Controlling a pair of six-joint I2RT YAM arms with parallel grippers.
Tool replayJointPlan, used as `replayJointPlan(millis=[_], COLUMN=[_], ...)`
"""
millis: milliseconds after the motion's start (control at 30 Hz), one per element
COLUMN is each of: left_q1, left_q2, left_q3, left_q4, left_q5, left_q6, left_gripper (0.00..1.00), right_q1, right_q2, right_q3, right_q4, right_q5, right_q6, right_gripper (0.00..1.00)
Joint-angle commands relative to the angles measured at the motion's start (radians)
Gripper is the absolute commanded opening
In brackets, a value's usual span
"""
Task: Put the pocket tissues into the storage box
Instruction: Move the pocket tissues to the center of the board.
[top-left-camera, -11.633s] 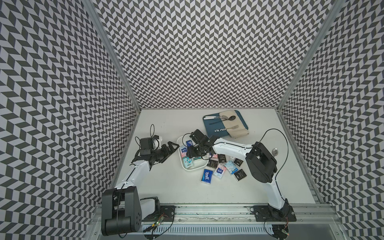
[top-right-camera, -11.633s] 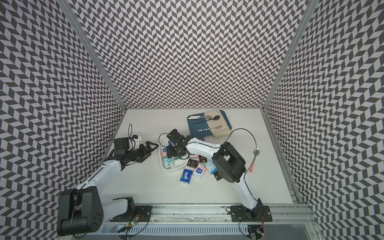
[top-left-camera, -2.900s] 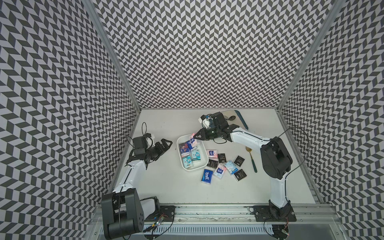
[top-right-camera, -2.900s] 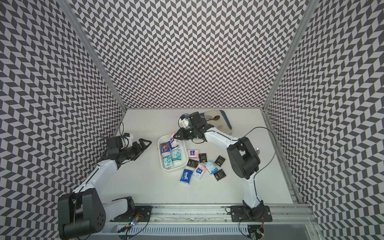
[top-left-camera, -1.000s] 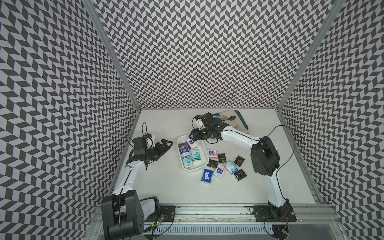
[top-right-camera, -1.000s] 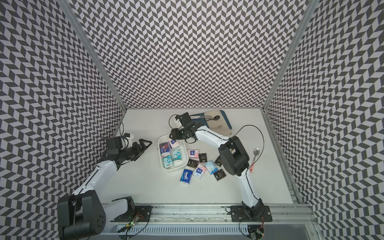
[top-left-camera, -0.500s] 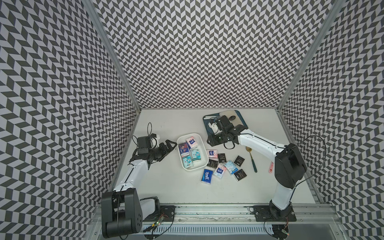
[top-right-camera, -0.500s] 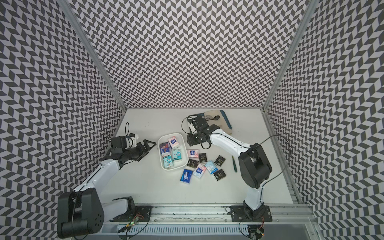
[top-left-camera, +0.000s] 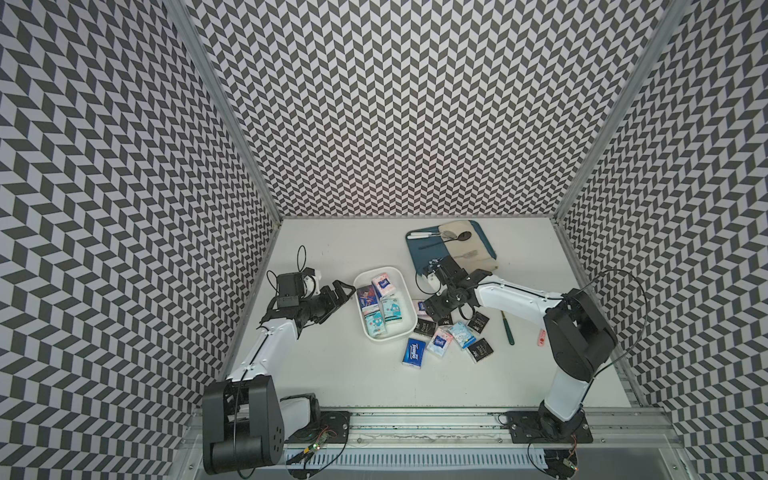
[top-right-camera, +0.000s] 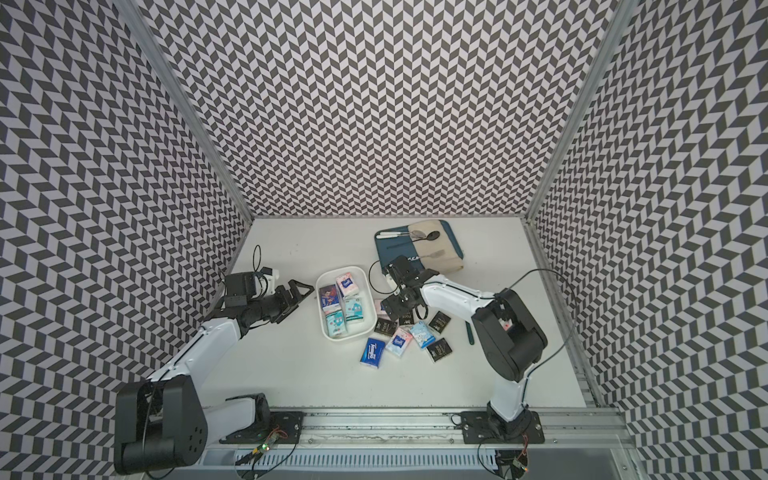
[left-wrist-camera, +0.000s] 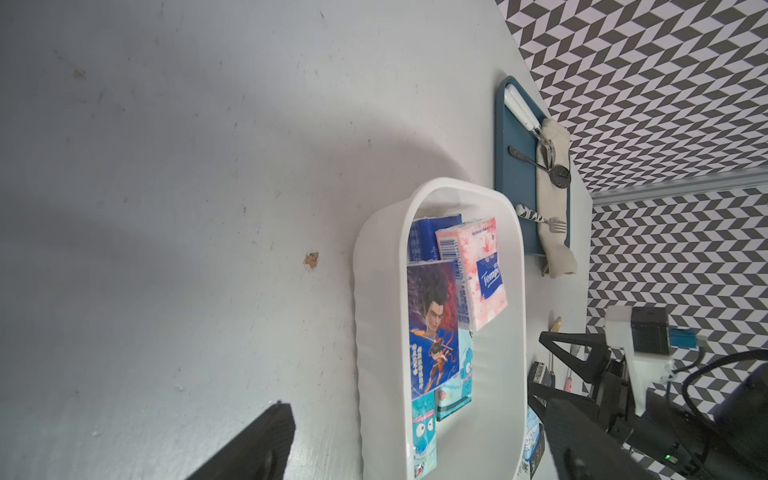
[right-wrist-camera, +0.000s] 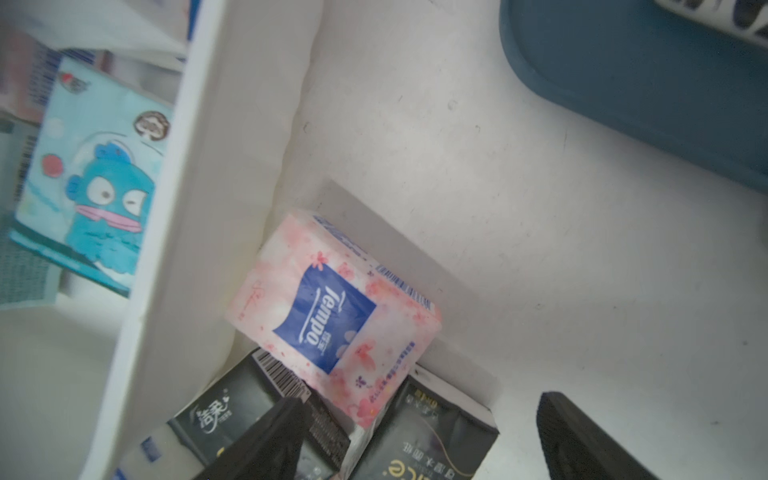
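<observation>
Presumably for grasping, the empty right pincer (right-wrist-camera: 419, 399) is spread wide over a pink-white plastic-wrapped packet (right-wrist-camera: 332, 307). The left pincer (top-left-camera: 338, 301) is held open, empty.

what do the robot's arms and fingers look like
The left arm and right arm both have white link shells, black joints and bulky black motor housings. Thin black cables loop off each. The fingers are black, braced by open triangular frames.
</observation>
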Motion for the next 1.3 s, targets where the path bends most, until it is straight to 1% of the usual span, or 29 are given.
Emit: replayJointPlan(millis=[0, 367, 600, 733, 900, 1033, 1100, 1267], left_q1=[-0.005, -0.005, -0.005, -0.005, -0.005, -0.005, -0.005, -0.005], left_q2=[-0.004, -0.016, -0.033, -0.029, -0.026, -0.025, -0.024, -0.02], left_q3=[0.013, 0.029, 0.019, 0.019, 0.018, 0.016, 0.014, 0.011], left_q4=[-0.028, -0.064, -0.065, -0.064, -0.062, -0.059, -0.055, -0.041], left_q5=[-0.011, -0.016, -0.021, -0.019, -0.02, -0.02, -0.019, -0.015], left_q6=[0.012, 0.002, -0.006, -0.005, -0.003, -0.002, -0.005, -0.014], left_gripper=[1.0, 1.0, 1.0, 1.0, 1.0, 1.0, 1.0, 1.0], right_q1=[0.025, 0.054, 0.052, 0.044, 0.014, -0.027, -0.057, -0.149], right_q2=[-0.015, 0.087, 0.157, 0.192, 0.227, 0.231, 0.227, 0.209], right_q3=[-0.004, 0.071, 0.106, 0.124, 0.151, 0.16, 0.166, 0.169], right_q4=[0.075, 0.099, 0.09, 0.087, 0.067, 0.056, 0.052, 0.03], right_q5=[0.024, -0.014, 0.053, 0.051, 0.043, -0.014, -0.031, -0.187], right_q6=[-0.075, -0.127, -0.122, -0.097, -0.035, 0.027, 0.086, 0.208], right_gripper=[0.94, 0.94, 0.93, 0.92, 0.9, 0.9, 0.89, 0.85])
